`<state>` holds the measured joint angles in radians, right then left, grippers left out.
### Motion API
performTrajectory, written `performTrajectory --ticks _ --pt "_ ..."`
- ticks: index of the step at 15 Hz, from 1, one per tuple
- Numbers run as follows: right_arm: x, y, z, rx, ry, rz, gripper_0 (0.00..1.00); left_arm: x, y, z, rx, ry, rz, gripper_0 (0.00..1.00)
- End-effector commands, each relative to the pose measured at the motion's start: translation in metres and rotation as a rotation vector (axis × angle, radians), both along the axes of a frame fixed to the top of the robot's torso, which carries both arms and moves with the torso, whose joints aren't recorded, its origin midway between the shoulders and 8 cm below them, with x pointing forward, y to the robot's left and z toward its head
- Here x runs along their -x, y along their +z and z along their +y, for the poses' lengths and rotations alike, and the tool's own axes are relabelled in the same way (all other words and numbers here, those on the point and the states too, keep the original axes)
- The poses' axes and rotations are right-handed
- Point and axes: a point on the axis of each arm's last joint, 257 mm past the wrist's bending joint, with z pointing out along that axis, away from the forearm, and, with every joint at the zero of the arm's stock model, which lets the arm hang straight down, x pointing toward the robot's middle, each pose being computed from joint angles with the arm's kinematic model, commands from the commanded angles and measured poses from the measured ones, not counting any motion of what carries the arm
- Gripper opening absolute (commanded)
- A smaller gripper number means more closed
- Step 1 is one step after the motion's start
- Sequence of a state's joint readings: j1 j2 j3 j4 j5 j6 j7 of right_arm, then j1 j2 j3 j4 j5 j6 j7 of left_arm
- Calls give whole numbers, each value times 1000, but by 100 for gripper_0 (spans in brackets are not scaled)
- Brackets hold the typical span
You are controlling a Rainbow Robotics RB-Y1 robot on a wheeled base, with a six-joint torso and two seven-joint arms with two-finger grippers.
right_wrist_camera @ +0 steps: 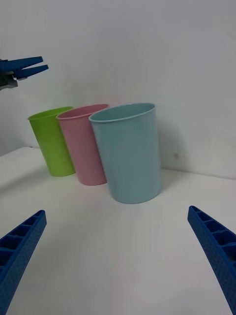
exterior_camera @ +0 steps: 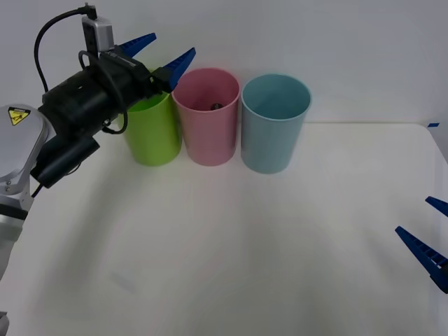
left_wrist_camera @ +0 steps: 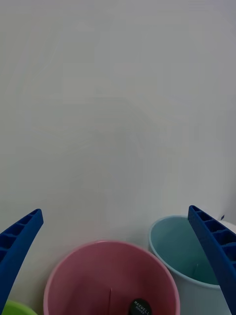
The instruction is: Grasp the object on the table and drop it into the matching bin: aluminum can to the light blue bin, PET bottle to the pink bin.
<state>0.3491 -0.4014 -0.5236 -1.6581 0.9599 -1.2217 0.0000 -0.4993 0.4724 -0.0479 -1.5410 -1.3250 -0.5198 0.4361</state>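
**Bottle already in the pink bin**

The table (exterior_camera: 231,259) lies bare in front of the three bins, so nothing looks left to pick up. In the row at its far side, the light blue bin (exterior_camera: 275,122) stands on the robot's right, the pink bin (exterior_camera: 207,115) in the middle and a lime green bin (exterior_camera: 152,129) on the left, each just beside the next. The left gripper (exterior_camera: 162,57) hangs above the green and pink rims, fingers spread and holding nothing. The right gripper (exterior_camera: 430,234) waits low at the table's right edge, also spread. The PET bottle (left_wrist_camera: 142,307) rests inside the pink bin (its black cap shows), so the drop seems done. Nothing blocks a retreat.
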Motion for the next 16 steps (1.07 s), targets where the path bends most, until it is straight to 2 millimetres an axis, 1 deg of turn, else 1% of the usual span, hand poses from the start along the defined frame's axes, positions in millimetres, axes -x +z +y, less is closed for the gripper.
performTrajectory --ticks 1,3,4,5,7,8,14,16 --pt "0 0 0 0 0 0 100 32 -11 27 15 -18 6 100" --pt "0 0 0 0 0 0 100 55 -25 52 4 -23 20 100" --pt "0 0 0 0 0 0 100 66 -30 61 6 -27 26 100" --pt "0 0 0 0 0 0 100 83 -39 71 6 -36 37 100" --pt "0 0 0 0 0 0 100 107 -50 93 -5 -31 48 100" --pt "0 0 0 0 0 0 100 123 -59 108 -13 -29 60 100" --pt "0 0 0 0 0 0 100 185 -102 182 -111 23 134 100" --pt "0 0 0 0 0 0 100 201 -122 199 -142 39 177 100"
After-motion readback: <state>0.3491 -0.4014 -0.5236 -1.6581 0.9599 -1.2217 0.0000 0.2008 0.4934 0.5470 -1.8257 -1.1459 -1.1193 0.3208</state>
